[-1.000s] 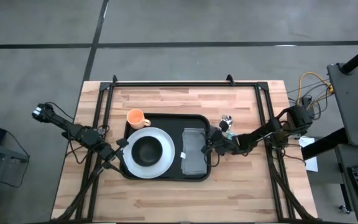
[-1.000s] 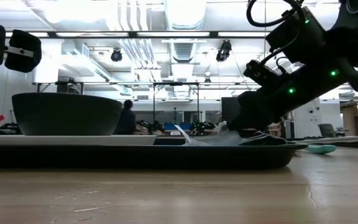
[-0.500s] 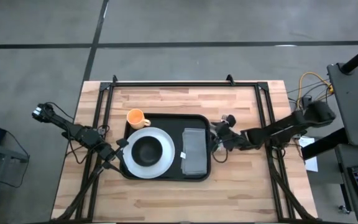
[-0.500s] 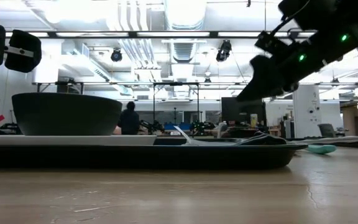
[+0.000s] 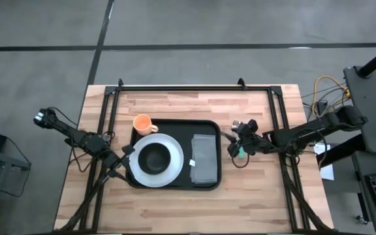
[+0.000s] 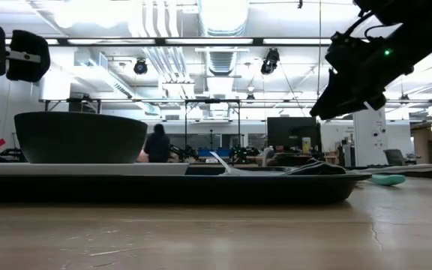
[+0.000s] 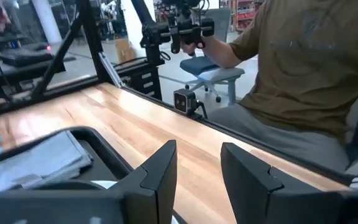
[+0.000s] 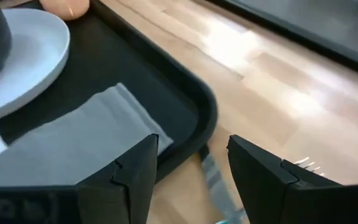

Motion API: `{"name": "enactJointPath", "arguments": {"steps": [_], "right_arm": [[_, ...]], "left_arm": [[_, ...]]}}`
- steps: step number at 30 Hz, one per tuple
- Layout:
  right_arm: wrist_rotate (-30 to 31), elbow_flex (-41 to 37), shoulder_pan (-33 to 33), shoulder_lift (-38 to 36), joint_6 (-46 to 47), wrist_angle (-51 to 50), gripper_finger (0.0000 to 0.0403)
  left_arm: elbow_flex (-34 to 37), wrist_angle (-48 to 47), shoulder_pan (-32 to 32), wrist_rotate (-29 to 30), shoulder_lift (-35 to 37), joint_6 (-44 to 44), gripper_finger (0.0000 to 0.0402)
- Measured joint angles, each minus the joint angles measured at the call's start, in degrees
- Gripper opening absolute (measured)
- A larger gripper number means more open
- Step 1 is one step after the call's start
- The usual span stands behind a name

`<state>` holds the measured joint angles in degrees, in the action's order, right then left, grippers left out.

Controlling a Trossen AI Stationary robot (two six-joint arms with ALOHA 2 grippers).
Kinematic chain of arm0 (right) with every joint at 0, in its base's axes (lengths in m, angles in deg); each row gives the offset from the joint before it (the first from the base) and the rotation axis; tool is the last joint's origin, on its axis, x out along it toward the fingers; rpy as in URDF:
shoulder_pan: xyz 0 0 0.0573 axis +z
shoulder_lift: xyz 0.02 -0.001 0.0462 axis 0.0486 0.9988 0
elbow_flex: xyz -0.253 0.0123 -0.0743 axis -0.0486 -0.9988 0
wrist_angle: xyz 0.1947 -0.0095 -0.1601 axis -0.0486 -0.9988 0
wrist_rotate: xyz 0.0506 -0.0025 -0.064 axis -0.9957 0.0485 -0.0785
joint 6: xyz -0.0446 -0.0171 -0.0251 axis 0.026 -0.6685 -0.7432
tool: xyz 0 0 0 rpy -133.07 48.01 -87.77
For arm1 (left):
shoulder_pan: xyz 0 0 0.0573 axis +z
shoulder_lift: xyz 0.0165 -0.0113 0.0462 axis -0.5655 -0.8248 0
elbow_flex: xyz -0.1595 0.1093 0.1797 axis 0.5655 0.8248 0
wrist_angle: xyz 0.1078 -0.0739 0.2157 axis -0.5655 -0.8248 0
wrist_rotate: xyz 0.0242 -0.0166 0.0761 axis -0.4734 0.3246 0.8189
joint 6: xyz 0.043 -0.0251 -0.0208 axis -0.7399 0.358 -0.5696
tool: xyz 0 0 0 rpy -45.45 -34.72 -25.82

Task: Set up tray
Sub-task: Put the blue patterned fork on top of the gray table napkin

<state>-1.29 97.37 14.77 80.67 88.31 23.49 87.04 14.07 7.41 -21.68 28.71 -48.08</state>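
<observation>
Wooden table (image 5: 194, 202), tray (image 5: 175, 185) long axis left-right, right gripper (image 5: 238, 139) jaws spread, left gripper (image 5: 126, 158) jaws parted

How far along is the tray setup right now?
Done: the plate with the dark bowl, the orange mug and the grey napkin sit on the tray. In hand: nothing; the right gripper hangs open beside the tray. Left: a fork is off the tray.

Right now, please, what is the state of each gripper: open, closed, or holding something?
Left gripper: open, holding nothing, by the tray's left edge.
Right gripper: open, holding nothing, beside the tray's right edge.
</observation>
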Motion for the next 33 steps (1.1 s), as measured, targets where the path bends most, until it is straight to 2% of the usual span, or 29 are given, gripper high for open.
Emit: {"name": "enactJointPath", "arguments": {"steps": [14, 25, 33], "right_arm": [[-6.11, 0.00, 0.09, 0.61, 15.85, 0.17, 0.0178], [-7.88, 0.00, 0.11, 1.53, 28.48, -0.24, 0.0168], [-9.74, 0.15, 0.11, 1.80, 39.30, -4.54, 0.0168]], "left_arm": [[0.25, -0.10, 0.01, 0.00, -0.02, -1.82, 0.0107], [0.26, -0.62, 0.01, 0.00, -0.02, -1.80, 0.0107], [0.26, -0.66, 0.02, 0.00, -0.04, -1.80, 0.0107]]}}
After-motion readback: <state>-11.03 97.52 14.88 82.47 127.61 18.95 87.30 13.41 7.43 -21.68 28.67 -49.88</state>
